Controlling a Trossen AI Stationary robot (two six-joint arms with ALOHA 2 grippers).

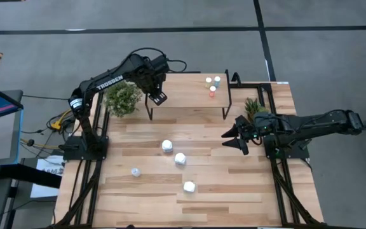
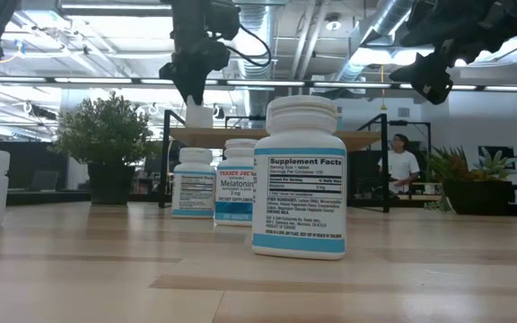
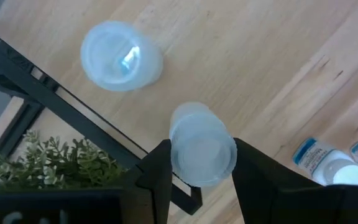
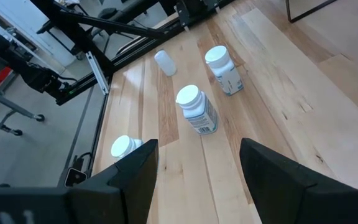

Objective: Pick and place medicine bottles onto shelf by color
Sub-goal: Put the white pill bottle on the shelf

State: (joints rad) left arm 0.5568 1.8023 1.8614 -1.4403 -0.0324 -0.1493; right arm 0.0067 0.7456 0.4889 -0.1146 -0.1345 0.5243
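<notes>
Plank table [image 1: 234,191] sat in a grey-floored lab; a person sat behind it in the low view. Shelf [image 1: 189,92] stood at the far edge beside a potted plant [image 1: 122,98]. Left gripper [image 3: 197,180] hung over the shelf's left end, clamped on an upright pale-blue bottle [image 3: 202,146]; second blue bottle [image 3: 120,56] stood upright near it. Right gripper [image 1: 235,137] hovered open over the table's right side. Three white bottles [image 1: 180,158] stood upright mid-table, one white bottle [image 1: 135,172] to their left, tiny capped bottles [image 1: 212,84] on the shelf's right end.

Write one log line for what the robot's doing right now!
left tool: holds pale-blue bottle over shelf | right tool: open, waiting | white bottles: on table
</notes>
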